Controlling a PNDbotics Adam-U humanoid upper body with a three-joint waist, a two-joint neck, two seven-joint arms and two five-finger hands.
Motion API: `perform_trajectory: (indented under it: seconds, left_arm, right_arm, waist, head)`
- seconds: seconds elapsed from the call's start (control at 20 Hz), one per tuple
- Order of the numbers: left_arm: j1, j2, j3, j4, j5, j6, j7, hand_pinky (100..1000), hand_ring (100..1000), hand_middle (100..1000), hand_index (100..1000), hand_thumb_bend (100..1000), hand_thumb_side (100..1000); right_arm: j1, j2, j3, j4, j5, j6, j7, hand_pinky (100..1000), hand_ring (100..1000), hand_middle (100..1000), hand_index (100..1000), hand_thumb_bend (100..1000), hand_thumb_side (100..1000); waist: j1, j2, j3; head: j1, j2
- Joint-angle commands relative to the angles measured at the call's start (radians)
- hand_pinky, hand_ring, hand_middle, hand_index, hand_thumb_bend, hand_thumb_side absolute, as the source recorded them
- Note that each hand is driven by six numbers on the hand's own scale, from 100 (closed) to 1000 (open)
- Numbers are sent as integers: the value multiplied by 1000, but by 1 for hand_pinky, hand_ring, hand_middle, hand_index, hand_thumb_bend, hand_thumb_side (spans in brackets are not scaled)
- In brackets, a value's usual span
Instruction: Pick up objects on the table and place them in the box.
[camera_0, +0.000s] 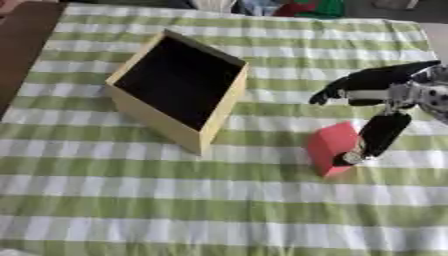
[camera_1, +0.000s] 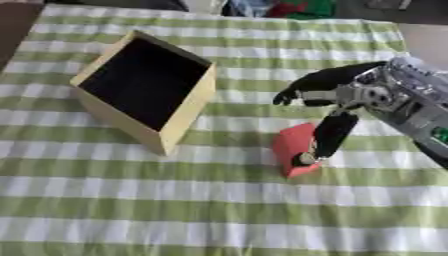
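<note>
A pink block (camera_0: 328, 145) stands on the green and white checked cloth, right of centre. My right hand (camera_0: 398, 92) comes in from the right edge and hangs over the block. Its thumb (camera_0: 381, 132) points down along the block's right face and touches it near the bottom. Its fingers (camera_0: 359, 82) stretch left above and behind the block, clear of it, so the hand is open. A wooden box (camera_0: 149, 117) with a dark inside sits tilted to the left of the block, its mouth facing up. My left hand shows in neither view.
The cloth (camera_0: 219, 210) runs on toward the front. A bare brown table edge (camera_0: 22, 40) shows at the upper left. Coloured cloth items (camera_0: 297, 7) lie past the far edge.
</note>
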Motion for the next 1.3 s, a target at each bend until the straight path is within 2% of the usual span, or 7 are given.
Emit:
perform_trajectory:
  seconds: [0.05,0.5,0.75,1.3]
  left_arm:
    - [-12,15,3,-17,4,0,-2,1000,480,481,714,160,100]
    - [-13,15,3,-17,5,2,-4,1000,479,481,713,156,100]
    - [-13,12,3,-17,6,1,-5,1000,479,481,713,154,100]
    - [-13,5,3,-17,19,3,-13,1000,478,480,712,146,100]
  right_arm:
    - [-9,-26,-21,4,-12,19,11,999,1000,897,1000,563,384]
    - [-1,-34,-20,3,-46,38,11,1000,1000,897,1000,592,401]
    - [1,-26,-17,43,-1,13,11,1000,1000,895,1000,600,405]
    - [2,8,-12,116,48,-28,11,988,1000,867,994,540,342]
  waist:
    - [2,-14,-1]
    - [-1,-13,-3]
    - [1,-11,-3]
    - [7,-6,-4]
  head:
    - [3,-8]
    - [2,-10]
    - [1,-12]
    - [1,-15]
